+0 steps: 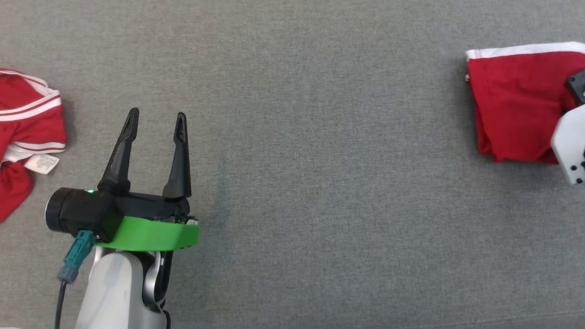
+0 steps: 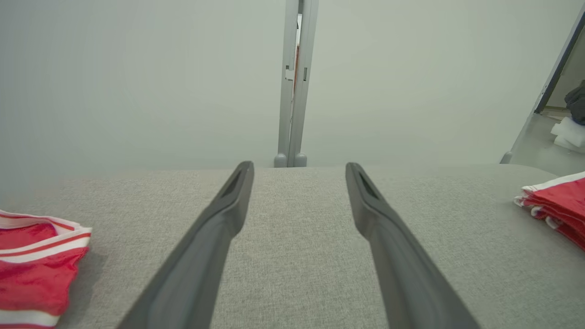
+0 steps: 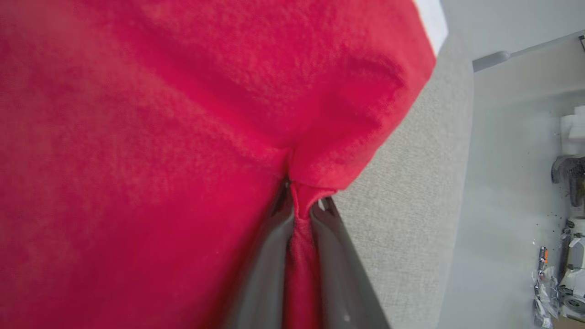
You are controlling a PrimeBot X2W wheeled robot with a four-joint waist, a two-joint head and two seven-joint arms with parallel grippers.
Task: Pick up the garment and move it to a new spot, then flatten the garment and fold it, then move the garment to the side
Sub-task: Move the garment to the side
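A folded red garment [image 1: 512, 100] with a white band along its far edge lies at the right of the grey cloth surface [image 1: 320, 183]. In the right wrist view my right gripper [image 3: 301, 196] is shut on a pinch of this red fabric [image 3: 183, 137], which bunches between the two fingers. The right arm's pale wrist [image 1: 570, 146] overlaps the garment's near right corner. My left gripper [image 1: 156, 115] hovers open over bare surface at the left, nothing between its fingers [image 2: 228, 205]. From the left wrist view the folded garment [image 2: 560, 205] sits far to the right.
A second red garment [image 1: 27, 132] with white stripes and a label lies crumpled at the left edge, close to the left gripper; it is also in the left wrist view [image 2: 36, 265]. Beyond the surface's far edge stand a pale wall and a grey post [image 2: 295, 82].
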